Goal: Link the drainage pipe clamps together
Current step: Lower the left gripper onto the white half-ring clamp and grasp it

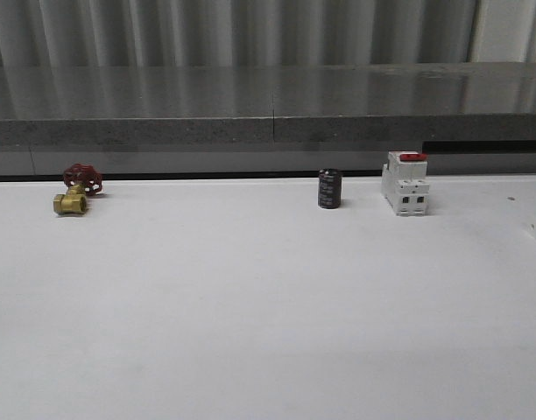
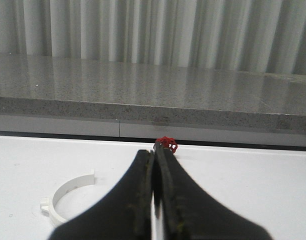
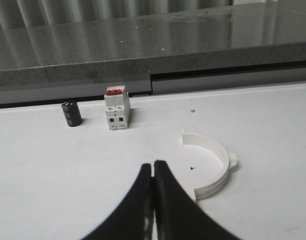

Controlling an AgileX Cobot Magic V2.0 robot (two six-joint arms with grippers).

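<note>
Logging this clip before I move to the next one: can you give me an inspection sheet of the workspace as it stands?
Surface: white table, bare in the middle.
Job's things: one clamp half lies near the left gripper, the other clamp half near the right gripper; apart, not joined.
Clutter: brass valve with red handwheel, black cylinder, white switch block, all along the far edge.
Grippers: left gripper shut, empty; right gripper shut, empty.
Cables: nothing seen.
Surroundings: grey stone ledge, corrugated wall behind.
</note>
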